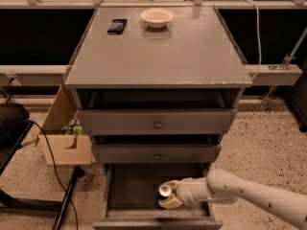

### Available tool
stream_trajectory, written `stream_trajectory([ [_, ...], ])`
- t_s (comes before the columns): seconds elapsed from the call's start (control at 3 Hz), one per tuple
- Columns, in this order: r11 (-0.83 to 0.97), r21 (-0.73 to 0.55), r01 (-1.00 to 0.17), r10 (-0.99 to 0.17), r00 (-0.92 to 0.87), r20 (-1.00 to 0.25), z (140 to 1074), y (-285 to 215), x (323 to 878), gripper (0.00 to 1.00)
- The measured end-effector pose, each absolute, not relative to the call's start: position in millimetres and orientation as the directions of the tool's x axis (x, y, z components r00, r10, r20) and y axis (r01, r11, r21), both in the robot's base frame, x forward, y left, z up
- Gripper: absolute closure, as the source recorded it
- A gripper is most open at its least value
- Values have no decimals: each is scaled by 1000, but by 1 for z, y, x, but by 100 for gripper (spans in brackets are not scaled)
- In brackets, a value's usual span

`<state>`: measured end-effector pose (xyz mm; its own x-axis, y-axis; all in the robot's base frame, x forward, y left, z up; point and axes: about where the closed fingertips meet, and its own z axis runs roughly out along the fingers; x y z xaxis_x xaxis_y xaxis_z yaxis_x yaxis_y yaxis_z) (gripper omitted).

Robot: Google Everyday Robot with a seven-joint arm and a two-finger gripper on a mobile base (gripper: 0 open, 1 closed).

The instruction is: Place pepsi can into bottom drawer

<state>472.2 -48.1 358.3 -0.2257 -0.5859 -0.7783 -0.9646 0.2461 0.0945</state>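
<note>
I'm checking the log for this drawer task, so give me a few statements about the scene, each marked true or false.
1. The bottom drawer is pulled open. True.
2. The pepsi can stands on the cabinet top. False: the gripper holds it inside the bottom drawer.
3. A white bowl sits on the cabinet top. True.
4. The gripper hangs above the white bowl. False: it is low, inside the bottom drawer.

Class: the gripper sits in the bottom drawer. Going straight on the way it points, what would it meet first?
The gripper, gripping the pepsi can, would likely hit the bottom drawer at its floor first; depth is unclear.
</note>
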Motion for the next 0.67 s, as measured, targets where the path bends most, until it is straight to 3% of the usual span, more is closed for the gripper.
stream_trajectory([
  [0.67, 225, 57, -973, -607, -185, -773, 318, -52, 488, 100],
])
